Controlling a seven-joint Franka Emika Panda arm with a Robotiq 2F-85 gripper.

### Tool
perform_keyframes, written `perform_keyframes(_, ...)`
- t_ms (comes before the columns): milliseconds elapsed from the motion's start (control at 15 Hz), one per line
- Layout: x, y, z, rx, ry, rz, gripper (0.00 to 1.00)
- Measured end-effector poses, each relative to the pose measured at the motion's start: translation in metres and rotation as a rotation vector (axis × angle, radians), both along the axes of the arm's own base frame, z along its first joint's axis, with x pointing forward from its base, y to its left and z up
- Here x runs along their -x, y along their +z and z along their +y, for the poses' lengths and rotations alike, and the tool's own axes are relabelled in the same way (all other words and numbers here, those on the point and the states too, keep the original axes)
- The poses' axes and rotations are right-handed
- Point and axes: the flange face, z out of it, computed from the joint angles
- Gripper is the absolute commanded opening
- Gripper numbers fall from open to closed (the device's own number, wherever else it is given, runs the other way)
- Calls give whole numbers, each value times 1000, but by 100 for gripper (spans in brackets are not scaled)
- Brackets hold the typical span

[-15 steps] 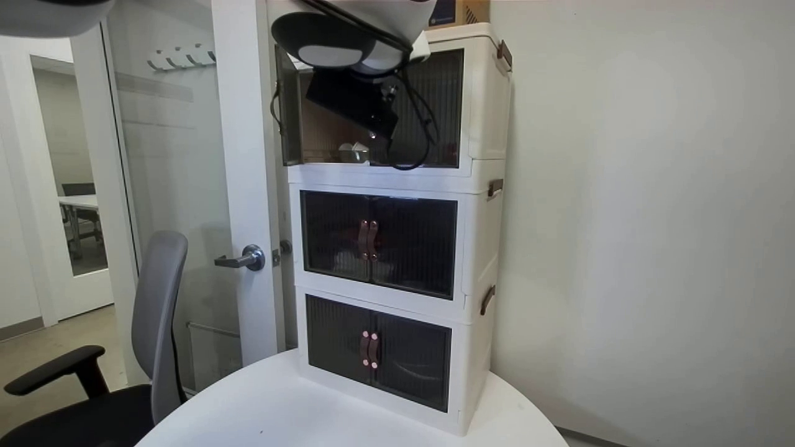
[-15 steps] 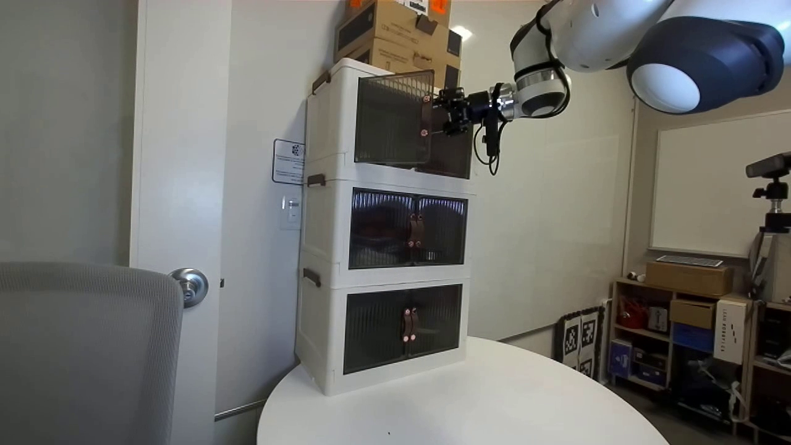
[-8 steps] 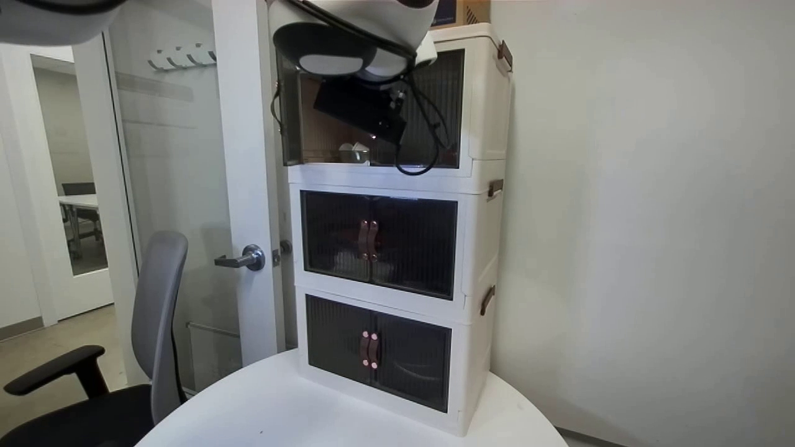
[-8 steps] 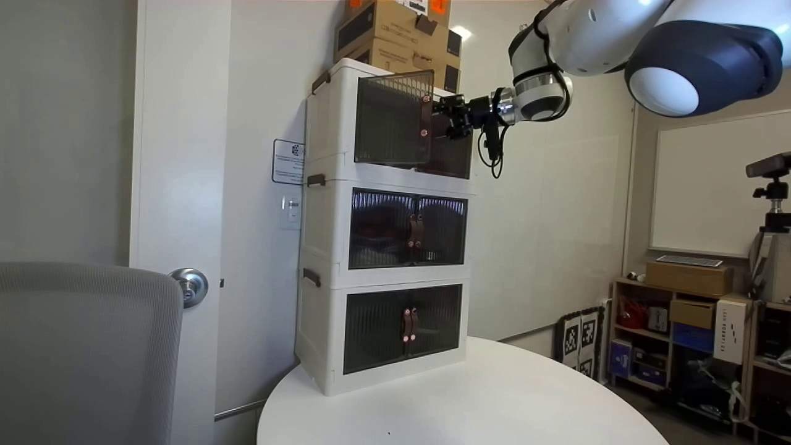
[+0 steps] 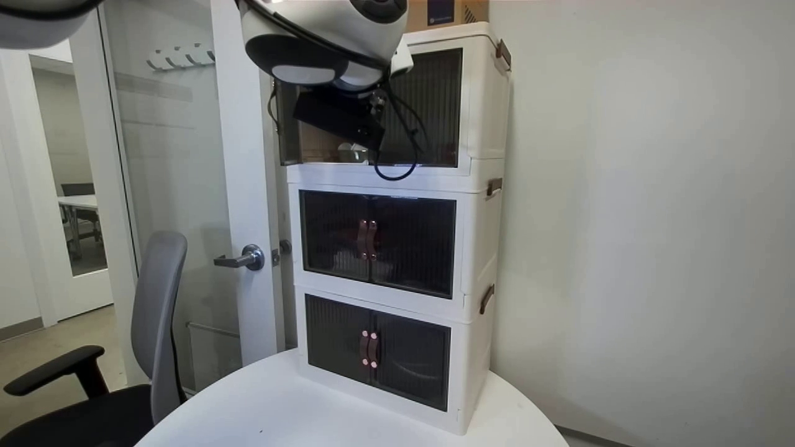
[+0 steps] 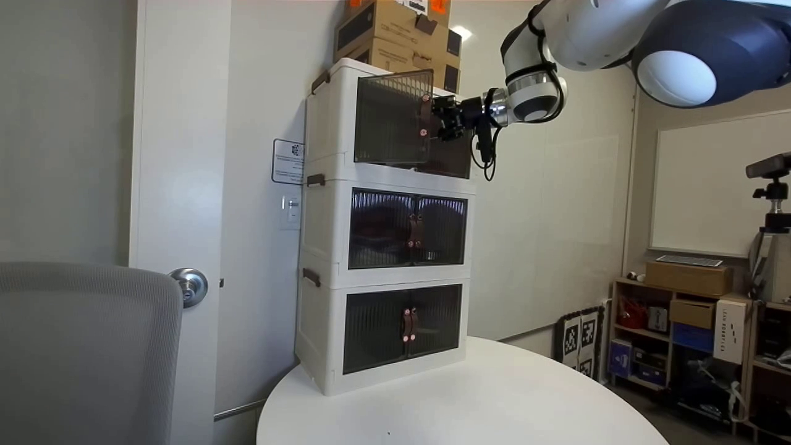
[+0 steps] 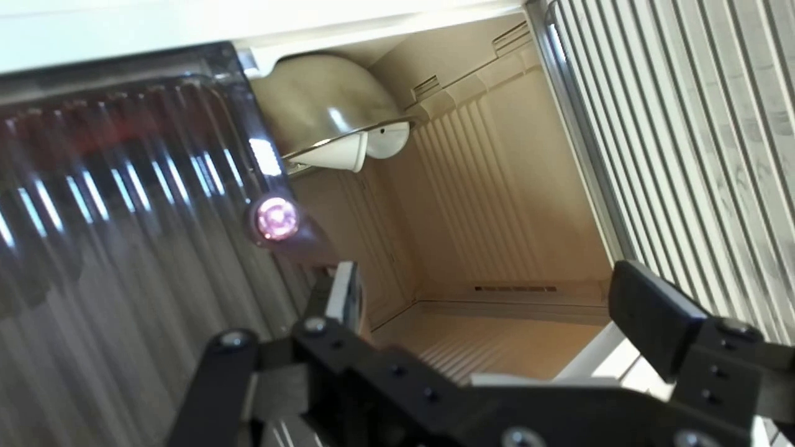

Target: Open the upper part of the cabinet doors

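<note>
The shut door (image 7: 143, 298) of the top cabinet (image 5: 486, 99) sits beside the open door (image 6: 392, 117). The hand (image 7: 487, 273) is spread wide in front of the cabinet, one finger (image 7: 341, 295) overlapping the strap (image 7: 307, 243) in the wrist view; contact cannot be told. Expect a light, stiff, slick door, possibly brittle if forced; the strap likely flexes. Grip the strap at mid-length and pull gently outward.

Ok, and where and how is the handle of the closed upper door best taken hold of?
Probably by the middle of the handle, with the end effector coming from the front, jaws closing across its long sides. It is a narrow strap at the free edge of the closed upper door and seems to bow outward from its rivet; a finger partly hides it.
</note>
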Motion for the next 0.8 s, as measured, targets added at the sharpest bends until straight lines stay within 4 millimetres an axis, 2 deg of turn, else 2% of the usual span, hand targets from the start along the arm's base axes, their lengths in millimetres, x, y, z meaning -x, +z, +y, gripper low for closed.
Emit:
perform_keyframes(133, 2, -4, 4, -7, 10, 6, 100)
perform_keyframes(400, 9, -16, 43, -58, 152, 67, 100)
perform_keyframes(533, 14, -19, 52, -73, 191, 89, 100)
perform_keyframes(667, 17, -17, 47, -63, 160, 79, 100)
perform_keyframes(800, 19, -7, 27, -30, 71, 43, 100)
